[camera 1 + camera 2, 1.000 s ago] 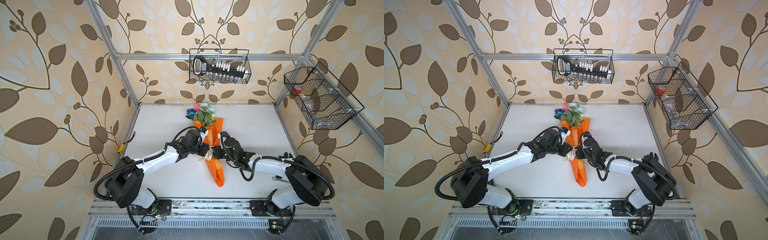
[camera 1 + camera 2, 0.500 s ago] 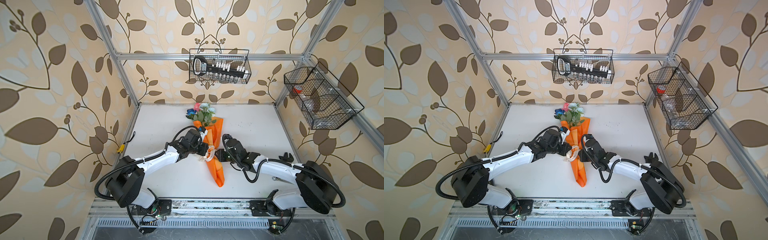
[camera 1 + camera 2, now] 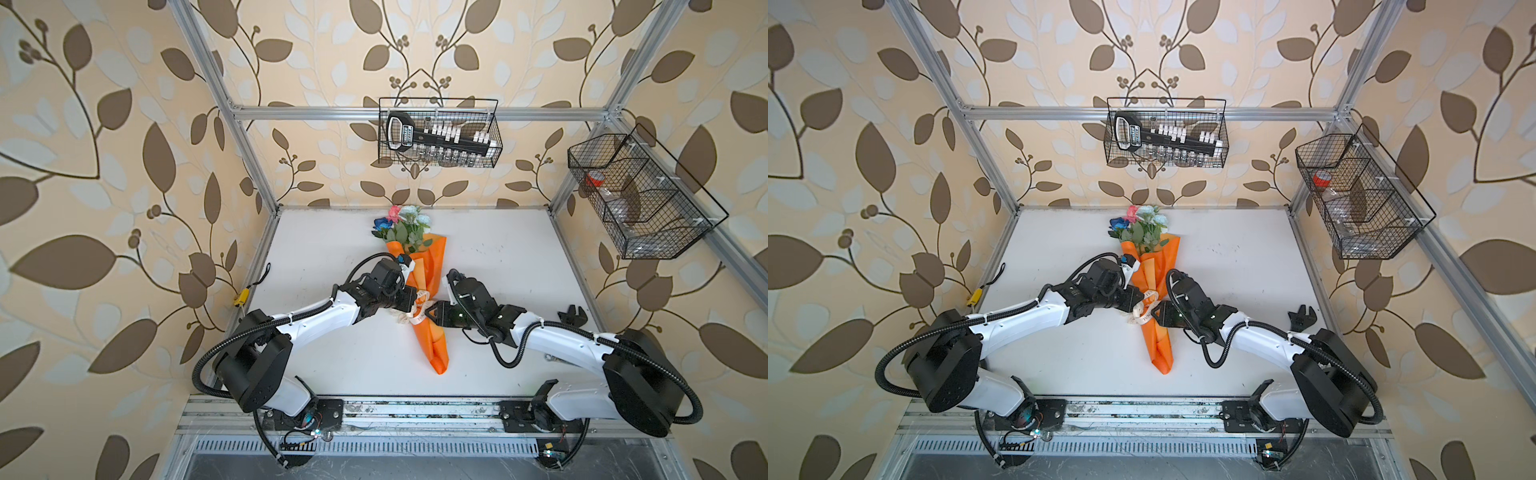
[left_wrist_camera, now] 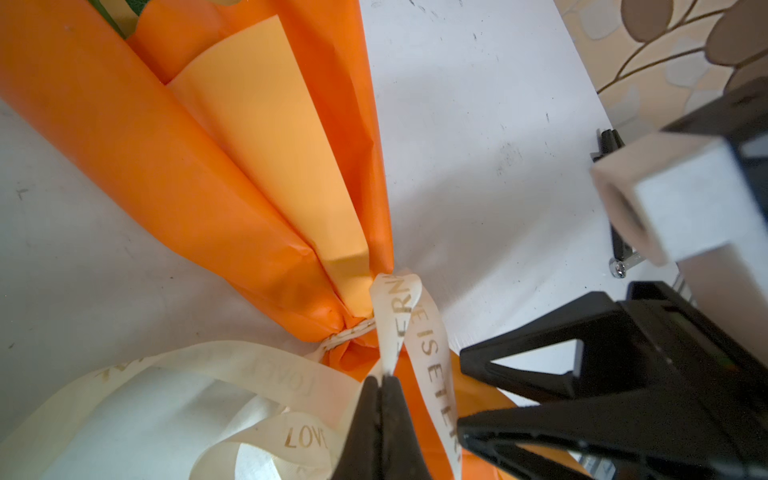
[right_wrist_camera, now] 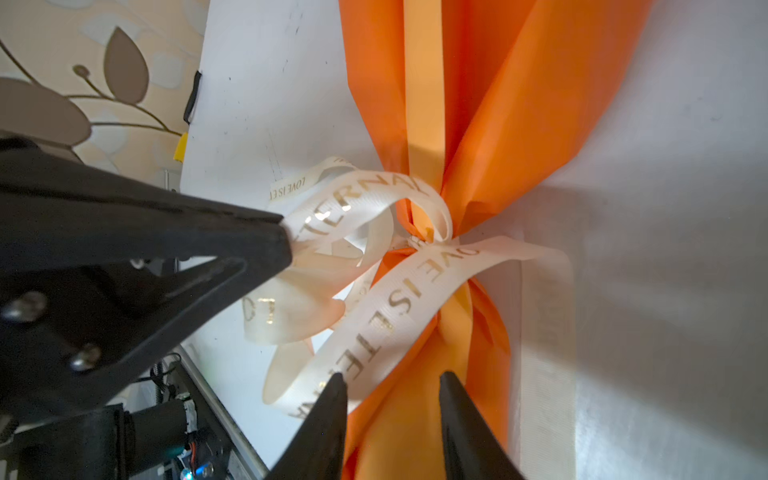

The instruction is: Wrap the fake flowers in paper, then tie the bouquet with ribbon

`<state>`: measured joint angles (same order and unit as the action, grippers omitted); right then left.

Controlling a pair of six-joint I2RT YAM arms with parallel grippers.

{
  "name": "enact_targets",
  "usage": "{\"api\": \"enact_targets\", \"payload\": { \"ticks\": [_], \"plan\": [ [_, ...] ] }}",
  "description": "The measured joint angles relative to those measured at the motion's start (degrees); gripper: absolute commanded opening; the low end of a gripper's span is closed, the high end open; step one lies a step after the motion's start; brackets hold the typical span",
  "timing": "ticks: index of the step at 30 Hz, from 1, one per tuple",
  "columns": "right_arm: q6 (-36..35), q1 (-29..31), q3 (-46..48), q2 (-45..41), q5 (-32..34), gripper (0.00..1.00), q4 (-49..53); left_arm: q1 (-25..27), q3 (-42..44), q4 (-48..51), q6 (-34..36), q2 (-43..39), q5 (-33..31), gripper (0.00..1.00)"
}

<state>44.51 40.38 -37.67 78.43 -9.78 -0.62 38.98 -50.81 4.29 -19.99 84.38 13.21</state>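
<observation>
Right tool [image 5: 392,376] has slid stemward along bouquet [image 3: 432,266], jaws parted; left tool [image 4: 380,380] pinches ribbon [image 5: 374,195]; scuffed white tabletop [image 3: 332,249], leaf-patterned walls [image 3: 104,166].

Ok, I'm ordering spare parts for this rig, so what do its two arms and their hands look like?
The left arm and right arm match: glossy white shells between bulky black joint housings, each trailing a black corrugated cable hose. The left hand and right hand have matte black, pointed fingers with triangular cut-outs.
</observation>
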Motion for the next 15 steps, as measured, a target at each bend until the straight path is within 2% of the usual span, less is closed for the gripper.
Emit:
{"api": "enact_targets", "payload": {
  "ticks": [5, 9, 15],
  "plan": [
    [0.00, 0.00, -0.72, 2.62, -1.22, 0.46, -2.03, 0.00, 0.02, -0.17, -0.02, 0.00, 0.02, 0.00],
    [-0.79, 0.00, -2.56, 4.50, -1.20, 0.40, -3.26, 0.00, 0.13, -0.39, -0.02, 0.07, 0.07, 0.00],
    [-1.46, 0.00, -4.04, 7.10, -1.20, 0.39, -5.27, 0.00, 0.26, -0.74, -0.11, 0.11, 0.24, 0.00]
  ]
}}
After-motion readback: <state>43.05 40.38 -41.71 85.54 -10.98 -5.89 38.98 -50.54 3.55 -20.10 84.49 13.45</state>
